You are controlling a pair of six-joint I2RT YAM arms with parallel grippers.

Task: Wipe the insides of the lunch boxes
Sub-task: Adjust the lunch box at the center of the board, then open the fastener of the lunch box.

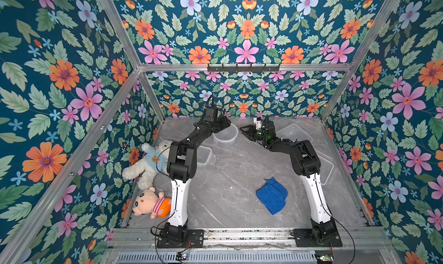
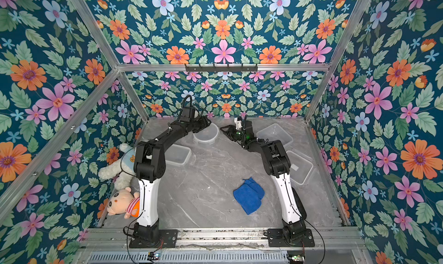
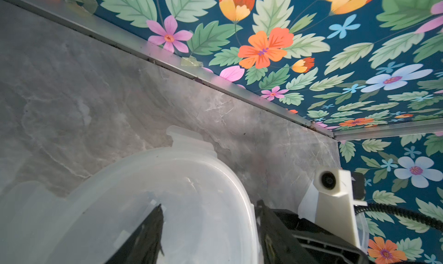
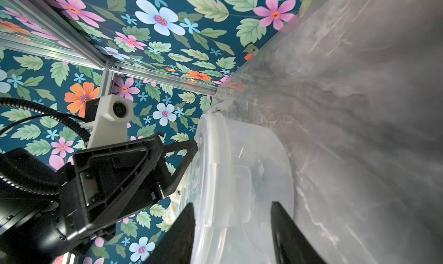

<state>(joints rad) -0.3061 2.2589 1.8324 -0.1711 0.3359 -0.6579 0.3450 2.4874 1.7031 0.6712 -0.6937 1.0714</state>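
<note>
Marble table (image 1: pixel 227 176), blue cloth (image 1: pixel 272 195); left fingers (image 3: pixel 148 234), right fingers (image 4: pixel 182 236) apart, empty, at round tub (image 1: pixel 227 137)

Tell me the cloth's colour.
The cloth is plain blue, shown best in a top view.

round lunch box (image 2: pixel 208 136) at left gripper (image 2: pixel 205 125), blue cloth (image 2: pixel 249 195) lying apart

Table (image 1: pixel 227 174): grey, marble-look top.
Far edge, centre: round tub (image 1: pixel 226 138).
Far right corner: clear tub (image 1: pixel 293 131).
Right edge: labelled clear tub (image 2: pixel 299 169).
Left side: clear rectangular piece (image 1: pixel 205 155).
Left edge: white teddy (image 1: pixel 146 165), pink doll (image 1: pixel 147 201).
Near right: blue cloth (image 1: pixel 272 197), rumpled.
</note>
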